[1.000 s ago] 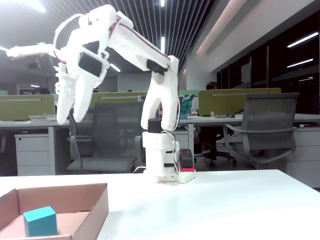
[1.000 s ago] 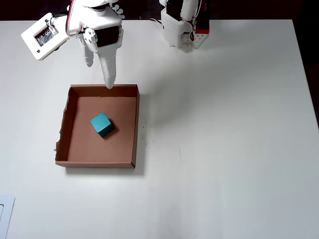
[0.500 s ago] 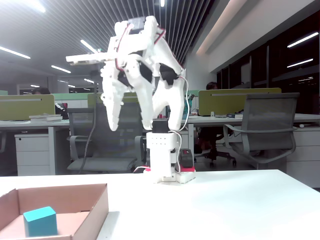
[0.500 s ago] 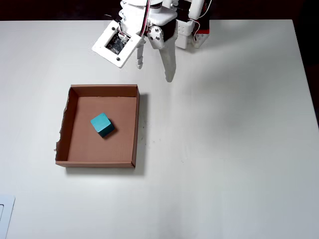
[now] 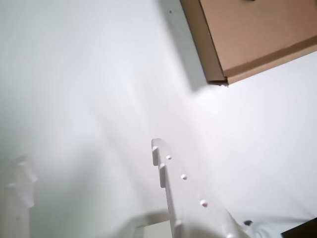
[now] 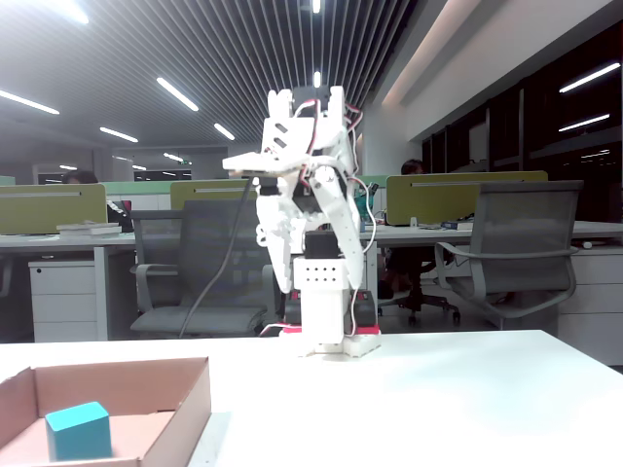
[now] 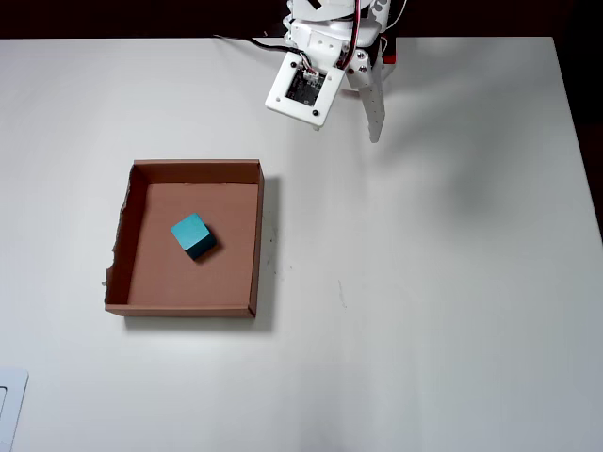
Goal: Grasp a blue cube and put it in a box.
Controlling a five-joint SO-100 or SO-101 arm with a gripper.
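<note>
I see the cube (image 7: 192, 234) lying inside the box (image 7: 257, 226), a little toward its back-left part in the overhead view, touching no wall. The box lies on the left half of the counter (image 7: 443, 282). My end effector (image 7: 363, 113) hangs empty near the counter's back edge, well apart from the box; its fingers (image 5: 171, 183) stand apart in the wrist view.

To my eye the placing is done, so the step in hand is tucking the arm home: I'd keep it high and fold slowly over the base, away from the box.

The fixed view shows the arm's height above the counter, and the cube (image 6: 78, 430) resting on the box floor. The wrist view catches only a box corner (image 5: 247, 44), no cube.
</note>
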